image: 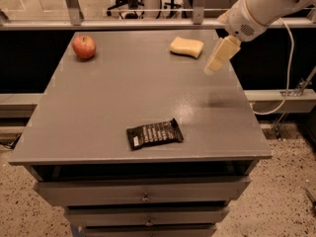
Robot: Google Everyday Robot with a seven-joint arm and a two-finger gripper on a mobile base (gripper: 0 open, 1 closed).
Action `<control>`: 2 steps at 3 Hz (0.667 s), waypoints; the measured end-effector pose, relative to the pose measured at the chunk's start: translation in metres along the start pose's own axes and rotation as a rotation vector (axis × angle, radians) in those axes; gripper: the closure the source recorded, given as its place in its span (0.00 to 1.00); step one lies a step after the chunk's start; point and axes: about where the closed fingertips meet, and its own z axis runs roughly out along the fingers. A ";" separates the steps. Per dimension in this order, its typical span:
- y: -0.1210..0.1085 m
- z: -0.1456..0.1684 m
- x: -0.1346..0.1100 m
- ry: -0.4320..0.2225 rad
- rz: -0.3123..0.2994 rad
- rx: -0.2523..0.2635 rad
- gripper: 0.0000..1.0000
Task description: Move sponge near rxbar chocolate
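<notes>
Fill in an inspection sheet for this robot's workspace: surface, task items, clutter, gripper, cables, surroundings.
Surface: grey table top over a drawer cabinet.
Sponge: lies flat at the far right of the top, untouched.
Rxbar chocolate: lies flat near the front edge, far from the sponge.
Clutter: red apple at the far left corner.
Gripper: hovers above the table's right side, just right of the sponge, holding nothing.
Cables: white cable hangs behind the arm at the right.
Surroundings: metal rail behind, speckled floor.

Red apple (84,46) at far left corner of grey table (123,98), drawers (98,191) beneath, speckled floor (286,206)
</notes>
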 end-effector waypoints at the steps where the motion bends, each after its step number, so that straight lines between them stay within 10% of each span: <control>1: -0.040 0.041 -0.007 -0.098 0.075 0.000 0.00; 2: -0.068 0.074 -0.001 -0.163 0.162 0.006 0.00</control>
